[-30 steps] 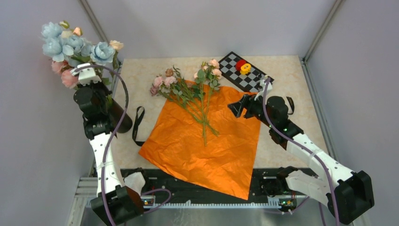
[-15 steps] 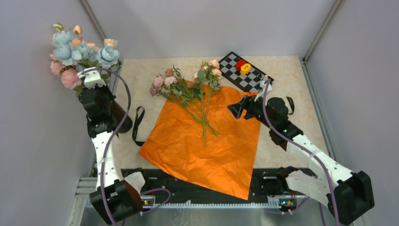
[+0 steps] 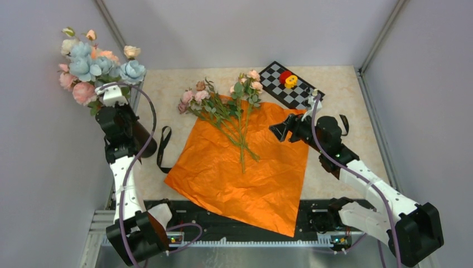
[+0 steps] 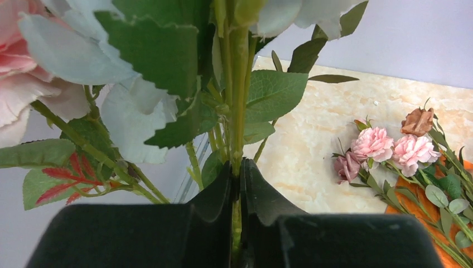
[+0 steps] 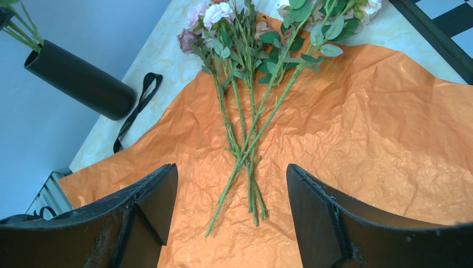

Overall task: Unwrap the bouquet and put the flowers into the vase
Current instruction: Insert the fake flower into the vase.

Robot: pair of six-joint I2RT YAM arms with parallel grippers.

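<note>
In the upper left of the overhead view, the left gripper (image 4: pixel 238 168) has its fingers pressed together on the green stems of a bunch of flowers (image 3: pixel 92 61). It holds them over the black vase (image 5: pixel 78 81), stem ends at its mouth. The right gripper (image 5: pixel 230 170), spread and empty, hovers over the orange paper (image 3: pixel 251 178).

Risk: if released before the stems seat, the top-heavy bunch may tip out or topple the vase.

Count: one vase, one paper, one ribbon (image 3: pixel 163 146), one held bunch, two clusters of loose stems (image 3: pixel 234 117) at centre.

Bright, even, diffuse light, only soft shadows; the left hand (image 4: pixel 239 170) sits slightly blurred close up.
</note>
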